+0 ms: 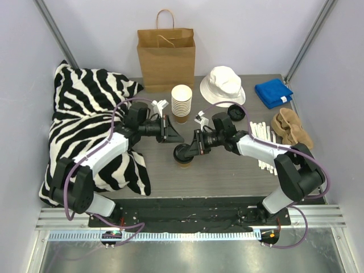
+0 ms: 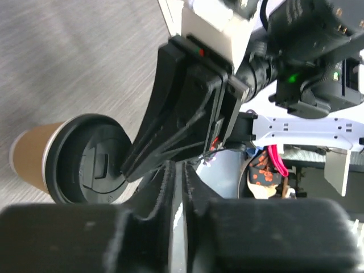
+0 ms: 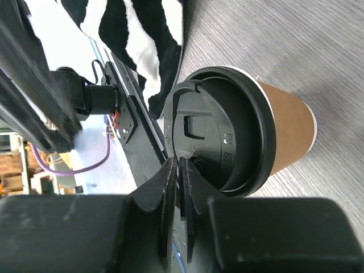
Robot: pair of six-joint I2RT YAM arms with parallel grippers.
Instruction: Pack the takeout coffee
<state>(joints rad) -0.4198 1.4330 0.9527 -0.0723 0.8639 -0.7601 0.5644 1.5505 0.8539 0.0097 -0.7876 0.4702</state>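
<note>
The takeout coffee, a kraft-brown cup with a black lid, stands upright mid-table. My right gripper reaches in from the right and is shut on the near rim of that lid; it shows from above too. My left gripper hovers just behind and left of the cup, apart from it. In the left wrist view its jaws are shut with nothing between them, the lidded cup lies to their left, and the right gripper's fingers are pressed at the lid's edge.
A brown paper bag stands at the back, with a stack of lidless cups in front of it. A white hat, a blue cloth, white sticks and a tan item lie right. A zebra cloth covers the left.
</note>
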